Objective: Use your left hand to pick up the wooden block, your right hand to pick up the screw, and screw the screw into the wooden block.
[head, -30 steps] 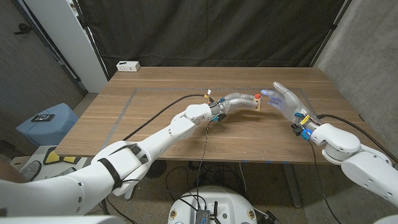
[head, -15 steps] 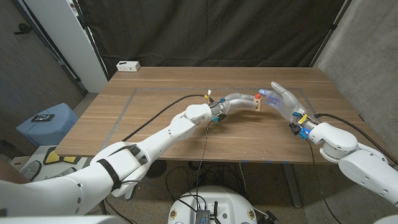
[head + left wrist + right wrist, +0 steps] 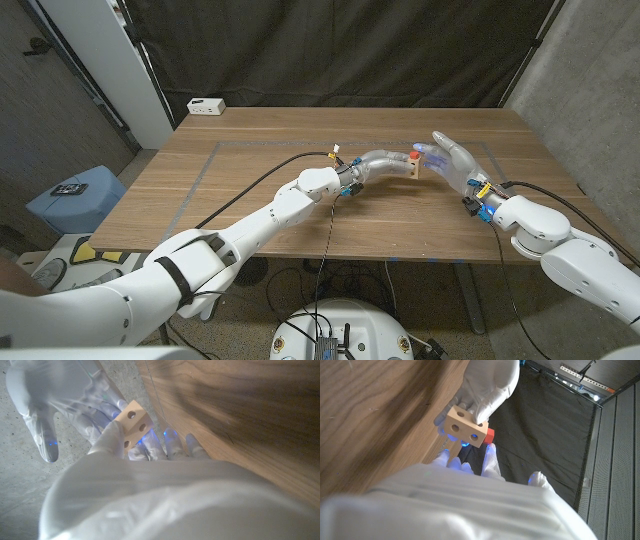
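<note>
The left hand (image 3: 383, 163) is gripping the wooden block (image 3: 411, 167) above the tabletop (image 3: 250, 190) while the right hand (image 3: 452, 160), fingers spread, is reaching toward the red-headed screw (image 3: 415, 155) at it, which probably needs straight alignment and gentle twisting.

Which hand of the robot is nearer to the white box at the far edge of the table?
Left. The left hand holds the wooden block mid-table, closer to the white box; the right hand is farther away.

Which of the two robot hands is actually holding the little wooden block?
The left hand grips the wooden block; the right hand only reaches its fingers toward it, other fingers spread.
</note>
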